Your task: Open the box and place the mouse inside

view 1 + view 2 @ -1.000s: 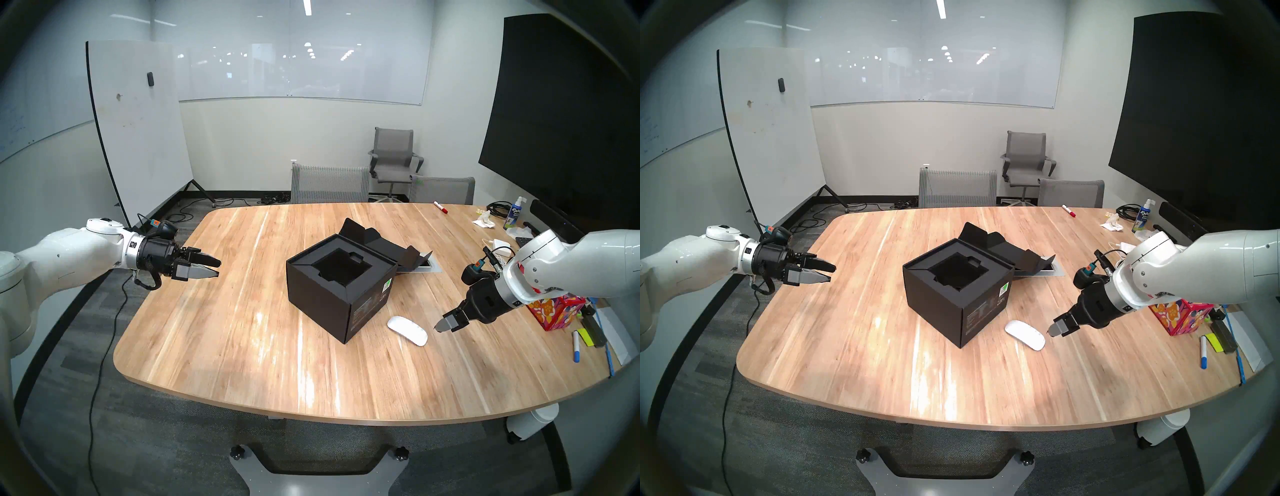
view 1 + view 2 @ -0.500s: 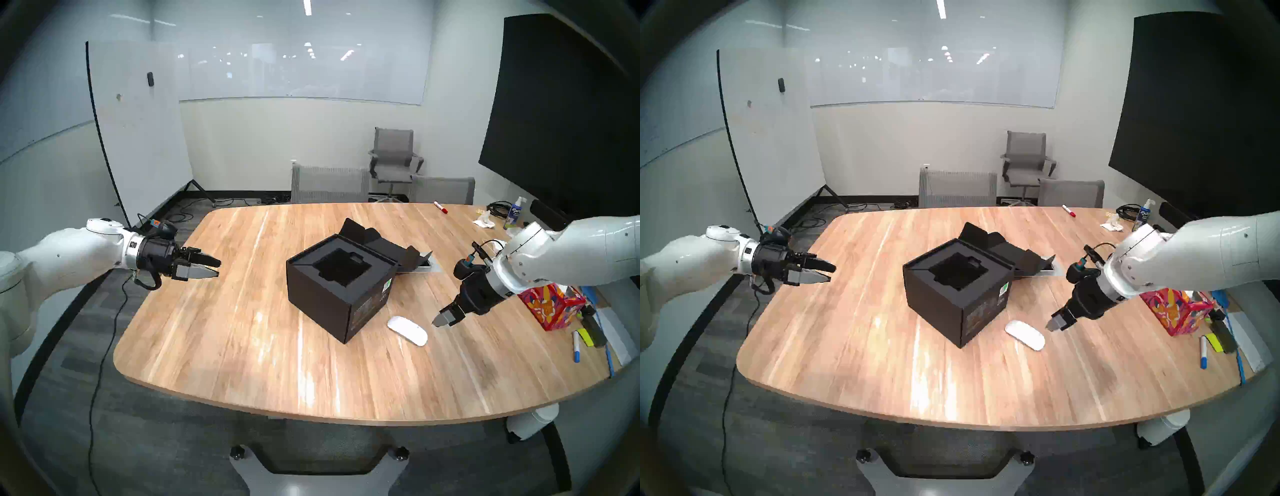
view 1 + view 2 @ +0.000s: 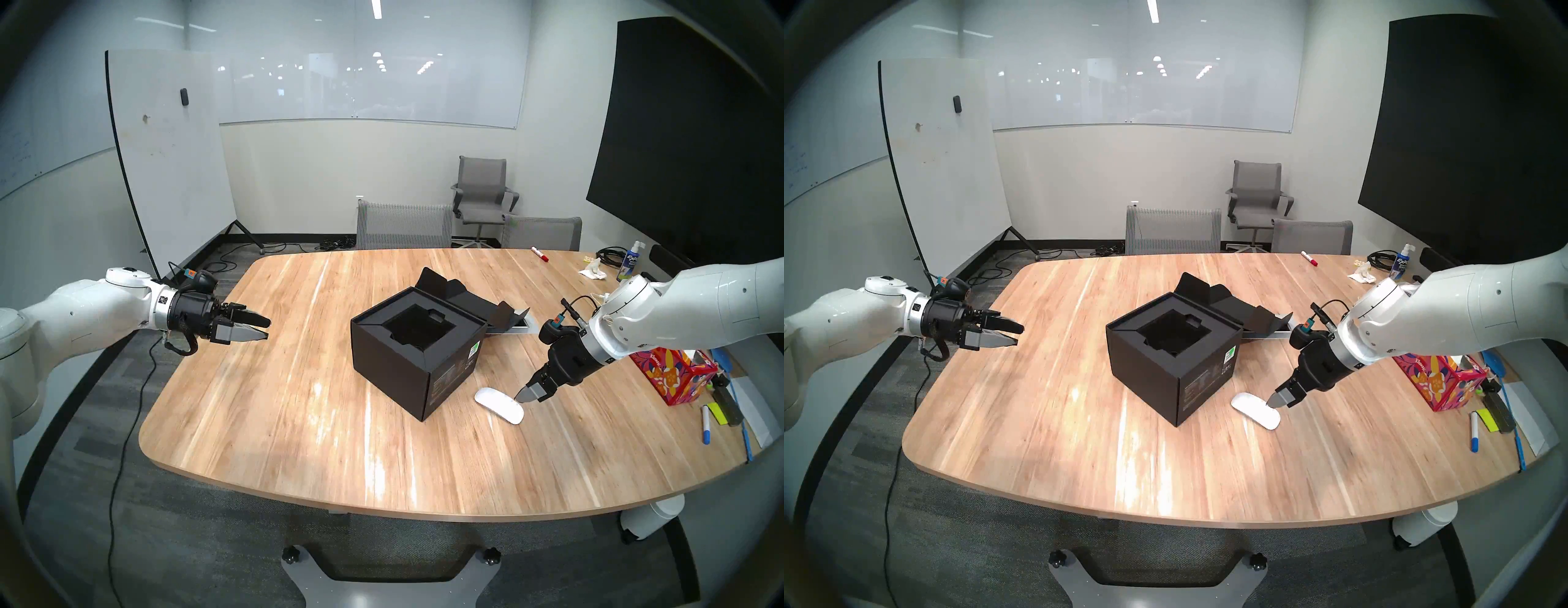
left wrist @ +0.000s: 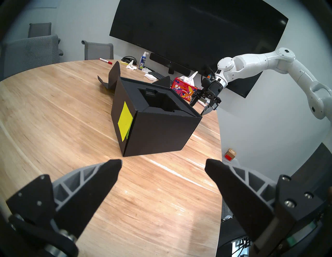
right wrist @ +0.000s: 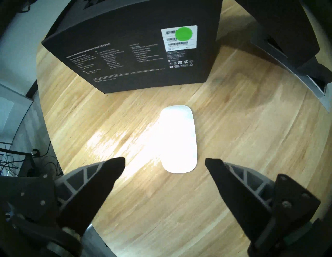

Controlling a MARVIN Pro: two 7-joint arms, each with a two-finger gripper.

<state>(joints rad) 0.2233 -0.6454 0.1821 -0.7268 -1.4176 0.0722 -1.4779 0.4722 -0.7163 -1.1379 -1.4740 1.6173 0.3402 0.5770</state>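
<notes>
The black box [image 3: 418, 361] stands open mid-table, its lid flaps [image 3: 462, 293] folded back behind it and the recessed insert empty. A yellow-green note shows on its side [image 4: 124, 123]. The white mouse [image 3: 498, 405] lies flat on the wood just right of the box, bright in the right wrist view [image 5: 178, 138]. My right gripper [image 3: 530, 395] hovers open over the mouse's right end, fingers either side of that end [image 5: 165, 161]. My left gripper [image 3: 268, 328] hangs open and empty over the table's left edge, well clear of the box [image 4: 158, 131].
A red floral tissue box [image 3: 674, 375], a blue marker [image 3: 705, 429] and sticky notes crowd the right edge. A spray bottle [image 3: 631, 261], crumpled tissue and a red marker [image 3: 539, 254] sit at the far right. A metal cable hatch [image 3: 515, 329] lies behind the box.
My right gripper has swung left and down, from beside the mouse to over its right end. The left arm, the box and the mouse have stayed put.
</notes>
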